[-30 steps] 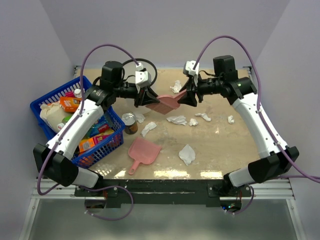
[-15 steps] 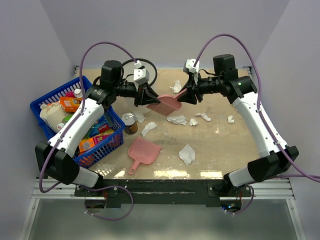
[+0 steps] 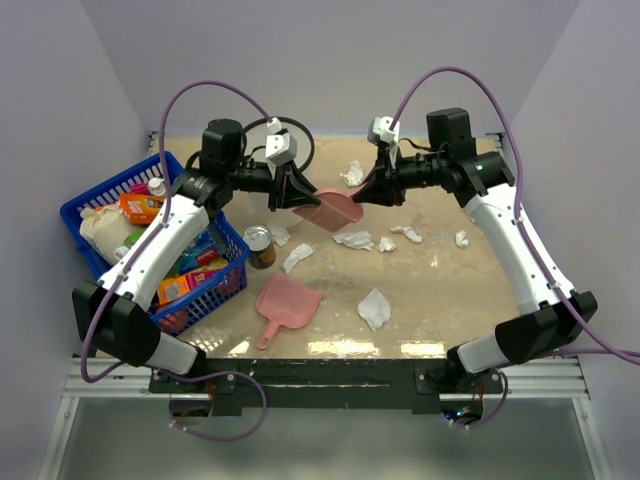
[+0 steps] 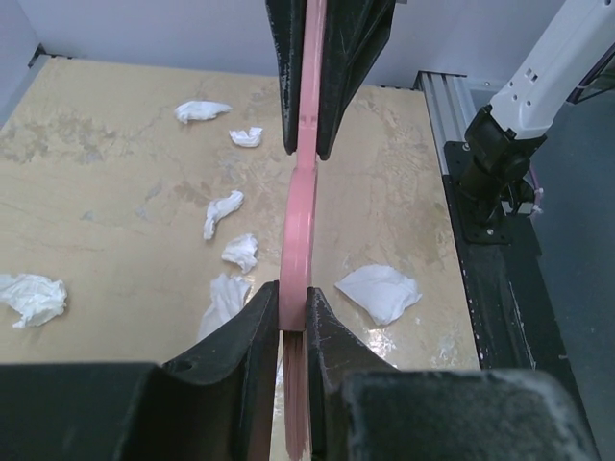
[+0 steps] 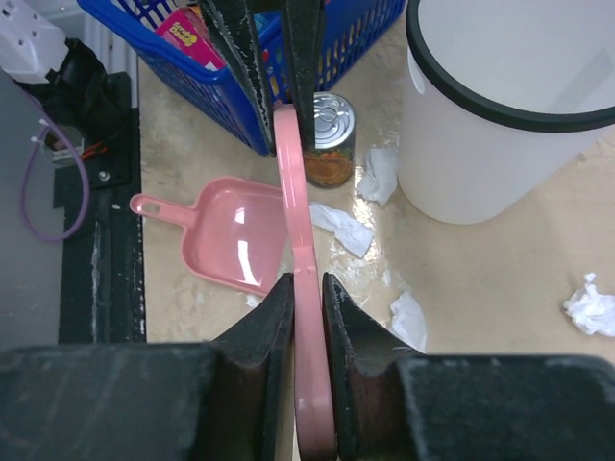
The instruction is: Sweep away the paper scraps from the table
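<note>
**Brush gripped at both ends, scraps unswept**

From above, the left end effector [image 3: 295, 195] and right end effector [image 3: 372, 190] meet on a pink brush [image 3: 335, 208] held over the table [image 3: 450, 300]. The paper scraps [image 3: 374, 308] lie scattered below.

Left wrist: the jaws are clenched on the brush's edge.

Right wrist: the jaws pinch its other end, with a dustpan [image 5: 231, 245] lying on the table beyond. This looks like a handover, so next one side should let go.

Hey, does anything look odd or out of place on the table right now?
Yes: the left gripper and right gripper both pinch one pink brush in mid-air from opposite ends, while paper scraps lie scattered across the table.
</note>
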